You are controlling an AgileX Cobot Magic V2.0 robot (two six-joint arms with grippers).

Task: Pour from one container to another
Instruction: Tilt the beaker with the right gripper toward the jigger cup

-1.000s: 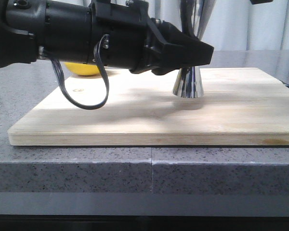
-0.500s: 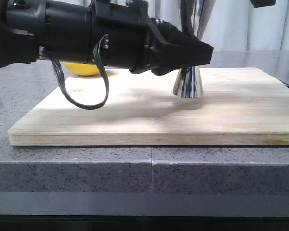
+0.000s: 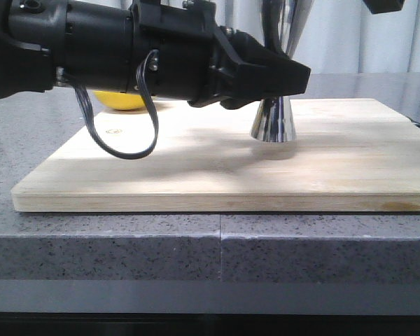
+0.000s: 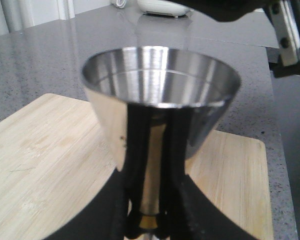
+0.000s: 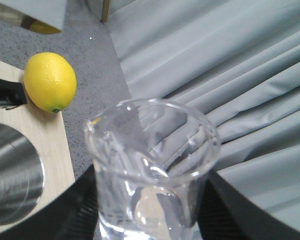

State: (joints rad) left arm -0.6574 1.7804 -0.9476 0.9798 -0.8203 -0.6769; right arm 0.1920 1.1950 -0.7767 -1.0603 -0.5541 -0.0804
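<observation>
Here the left arm's fingers [image 4: 177, 200] clamp the steel jigger [image 4: 160, 100].

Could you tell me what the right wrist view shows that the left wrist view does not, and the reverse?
Only the right wrist view shows the clear beaker held in the right gripper, tilted, a lemon on the board's far corner, and grey curtains. Only the left wrist view shows the left gripper closed on the jigger's narrow waist, with the fingers either side, and a white object far across the counter. Both show the steel jigger, the wooden board and the speckled grey counter.
</observation>
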